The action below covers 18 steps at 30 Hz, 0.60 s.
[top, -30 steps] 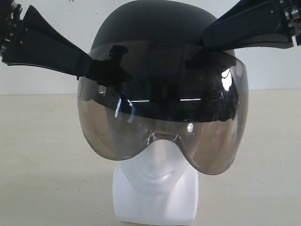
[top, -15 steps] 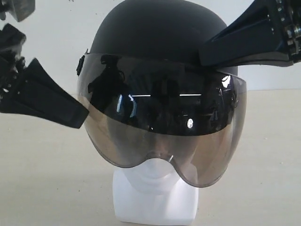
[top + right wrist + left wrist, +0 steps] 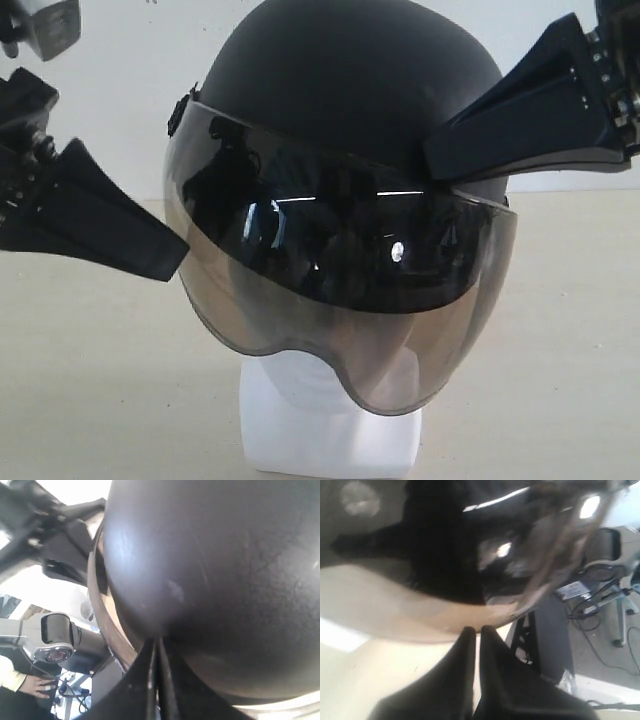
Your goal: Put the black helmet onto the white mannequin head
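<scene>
Sitting tilted, the black helmet (image 3: 350,90) covers the white mannequin head (image 3: 330,440). Note the right gripper (image 3: 434,165), closed, touching its dome; the left gripper (image 3: 177,262), closed, just beside.

Your black helmet (image 3: 350,90) sits over the white mannequin head (image 3: 300,435) at frame centre — its visor (image 3: 300,310) dips lower on the right. The left gripper (image 3: 168,255) is just beside the visor's left edge; the right gripper (image 3: 442,155) touches the dome, upper right.
</scene>
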Motion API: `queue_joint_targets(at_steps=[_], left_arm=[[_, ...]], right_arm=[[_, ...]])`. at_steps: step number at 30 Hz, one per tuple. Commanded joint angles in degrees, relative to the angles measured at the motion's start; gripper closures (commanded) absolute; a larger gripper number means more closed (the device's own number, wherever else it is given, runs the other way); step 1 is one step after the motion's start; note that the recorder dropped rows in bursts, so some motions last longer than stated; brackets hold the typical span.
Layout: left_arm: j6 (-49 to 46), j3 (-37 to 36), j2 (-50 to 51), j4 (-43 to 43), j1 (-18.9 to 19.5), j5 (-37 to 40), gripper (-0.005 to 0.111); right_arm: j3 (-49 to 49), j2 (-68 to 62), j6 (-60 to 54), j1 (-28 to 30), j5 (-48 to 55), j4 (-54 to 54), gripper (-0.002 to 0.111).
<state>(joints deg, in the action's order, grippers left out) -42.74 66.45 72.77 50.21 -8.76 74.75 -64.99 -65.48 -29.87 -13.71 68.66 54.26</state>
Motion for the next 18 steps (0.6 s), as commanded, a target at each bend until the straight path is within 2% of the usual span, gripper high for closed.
queue_joint_targets(at_steps=[1,6,18], left_arm=[[-1.8,3.86,-2.44,7.41,-0.44,-4.79,0.102],[-0.99,8.16,-2.45,7.41,-0.44,-8.1,0.102],[-1.63,12.02,3.73,7.45,-0.44,-9.59,0.102]], right_arm=[[0.97,-1.22,-0.62,-0.28,-1.48,-3.9,0.109],[0.97,-1.22,-0.62,-0.28,-1.58,-3.9,0.109],[0.97,-1.22,-0.62,-0.28,-1.81,-3.9,0.109]])
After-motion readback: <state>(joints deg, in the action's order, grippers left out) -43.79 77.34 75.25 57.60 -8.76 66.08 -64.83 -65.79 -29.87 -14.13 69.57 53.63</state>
